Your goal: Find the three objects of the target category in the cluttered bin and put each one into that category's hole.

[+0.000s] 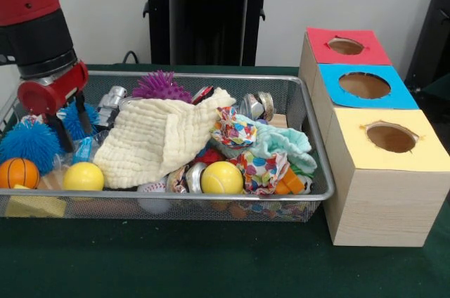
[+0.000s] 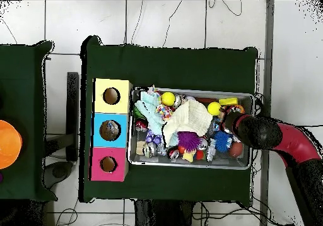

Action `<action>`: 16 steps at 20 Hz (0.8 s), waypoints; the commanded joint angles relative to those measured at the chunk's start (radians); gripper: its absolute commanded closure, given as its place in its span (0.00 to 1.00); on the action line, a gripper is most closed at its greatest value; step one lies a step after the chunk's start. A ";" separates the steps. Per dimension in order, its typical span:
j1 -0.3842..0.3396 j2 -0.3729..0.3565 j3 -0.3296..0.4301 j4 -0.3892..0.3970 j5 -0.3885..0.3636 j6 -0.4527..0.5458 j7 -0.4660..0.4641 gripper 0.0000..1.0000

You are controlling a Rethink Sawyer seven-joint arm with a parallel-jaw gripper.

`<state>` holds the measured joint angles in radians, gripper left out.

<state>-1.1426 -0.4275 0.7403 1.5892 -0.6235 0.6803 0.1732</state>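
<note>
My gripper hung over one end of the mesh bin, fingers spread with nothing between them. A blue spiky ball sat right beside it, yellow ball just below, cream cloth further along toward the three-hole box

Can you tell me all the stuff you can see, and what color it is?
wire bin: 1, silver mesh, on the green table
cloth: 1, cream, middle of the bin
patterned cloths: a few, multicolored and mint, bin's box end
yellow balls: 2, near the bin's front wall
spiky ball: 1, purple, at the back
fuzzy balls: 2, blue, by the gripper
basketball: 1, orange, front corner
yellow block: 1, front corner
wooden box: 1, with red, blue and yellow tops, one hole each, beside the bin
gripper: 1, red and black, fingers apart in the bin
</note>
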 commanded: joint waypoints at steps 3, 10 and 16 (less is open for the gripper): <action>-0.015 0.028 -0.094 0.029 -0.067 -0.042 0.082 0.00; -0.020 0.065 -0.103 0.002 -0.086 -0.065 0.069 0.00; -0.018 0.147 -0.099 -0.044 -0.103 -0.098 0.065 0.00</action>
<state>-1.1625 -0.3831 0.6919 1.5883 -0.6692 0.6617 0.1732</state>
